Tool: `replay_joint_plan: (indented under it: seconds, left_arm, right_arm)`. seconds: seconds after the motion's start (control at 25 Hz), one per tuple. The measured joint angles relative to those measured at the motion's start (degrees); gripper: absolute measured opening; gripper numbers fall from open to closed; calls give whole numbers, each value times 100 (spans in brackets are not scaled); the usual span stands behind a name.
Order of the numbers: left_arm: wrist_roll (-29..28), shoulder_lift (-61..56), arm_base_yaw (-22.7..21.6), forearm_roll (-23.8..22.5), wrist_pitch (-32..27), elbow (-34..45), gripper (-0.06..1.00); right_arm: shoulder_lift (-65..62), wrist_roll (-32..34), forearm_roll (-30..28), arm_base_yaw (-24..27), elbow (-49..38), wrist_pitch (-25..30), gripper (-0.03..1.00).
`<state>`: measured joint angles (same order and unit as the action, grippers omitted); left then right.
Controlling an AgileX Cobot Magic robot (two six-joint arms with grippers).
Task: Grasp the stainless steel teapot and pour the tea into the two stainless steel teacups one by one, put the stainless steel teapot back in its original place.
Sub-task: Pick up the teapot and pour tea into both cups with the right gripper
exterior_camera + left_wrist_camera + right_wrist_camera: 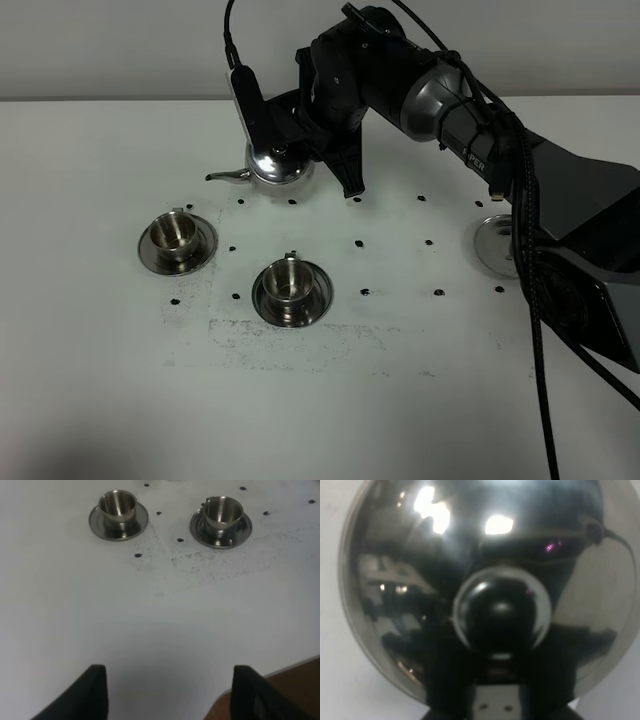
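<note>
Two claws: the right claw (305, 140) is clamped shut, by my reading on the handle of the teapot (280, 168); the pot stands upright at the far side of the tabletop (400, 400), spout (225, 177) toward the left cup (176, 236); the left claw (170, 695) hangs wide and empty. One teapot; two cups, counting the near cup (290, 283); two saucers (150, 258) beneath; one spare steel disc (492, 245) at right; no tea shows. Judged step: before the first pour; next, bring the spout over a cup and tilt slowly.
</note>
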<state>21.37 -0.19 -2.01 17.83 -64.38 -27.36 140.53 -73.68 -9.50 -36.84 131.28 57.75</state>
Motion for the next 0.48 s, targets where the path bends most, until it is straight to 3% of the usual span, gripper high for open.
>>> replay_joint_plan:
  seconds: [0.48]
  left_arm:
    - [0,0,0,0,0,0,52]
  right_arm:
    - [0,89,-455,-327,5,32,17]
